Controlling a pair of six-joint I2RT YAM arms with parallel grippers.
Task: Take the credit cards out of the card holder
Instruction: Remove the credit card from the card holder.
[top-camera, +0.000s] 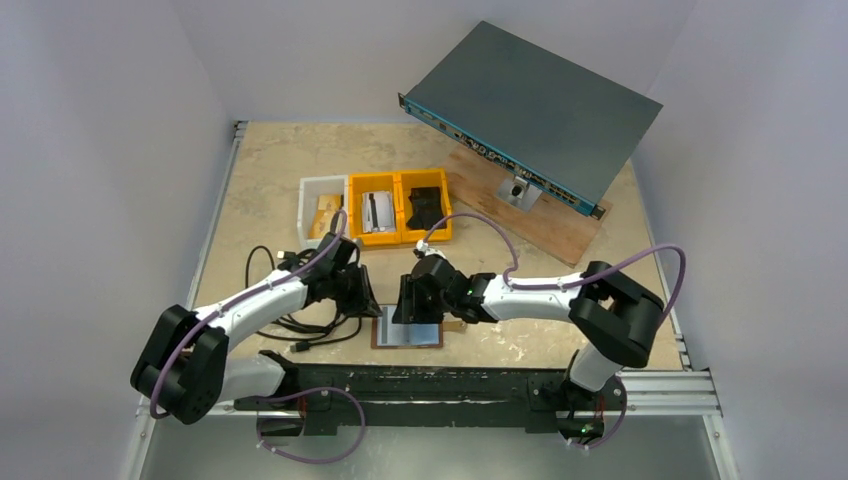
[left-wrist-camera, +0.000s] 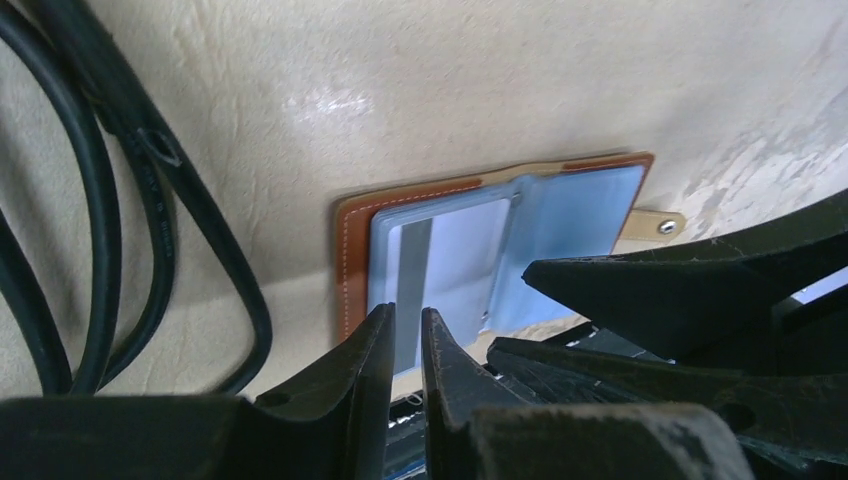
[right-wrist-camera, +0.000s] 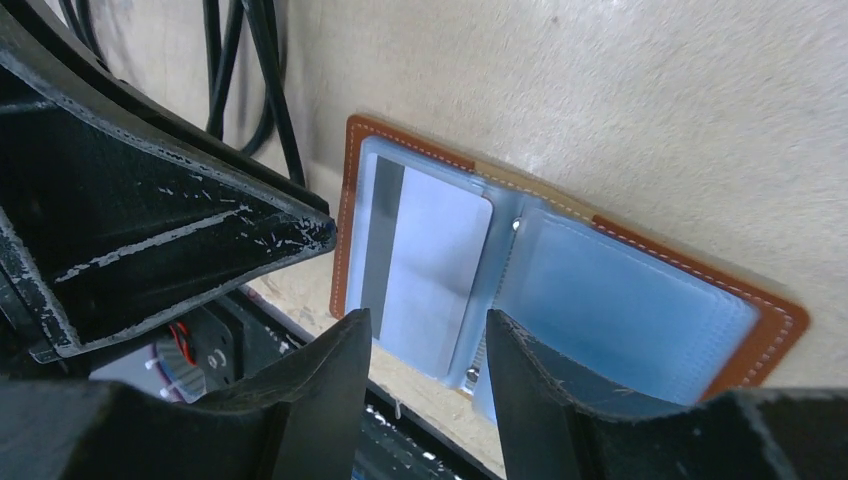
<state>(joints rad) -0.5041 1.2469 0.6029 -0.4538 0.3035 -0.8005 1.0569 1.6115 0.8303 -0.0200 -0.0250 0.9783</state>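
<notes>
Step in hand: drawing 1 striped card (right-wrist-camera: 430, 260) out of the left pocket. The card holder (top-camera: 408, 334) lies open flat at the near edge of the table (top-camera: 260, 180), between both arms.

Left gripper (left-wrist-camera: 407, 312) angles down at the holder's near left edge, jaws almost together; cannot tell if they nip the card. Right gripper (right-wrist-camera: 425, 320) hovers over the fold, jaws apart, empty.

Next likely needs a firm pinch, then a slide toward the near side.

Card (right-wrist-camera: 425, 265) in holder (right-wrist-camera: 640, 300), bins (top-camera: 397, 205) behind
</notes>
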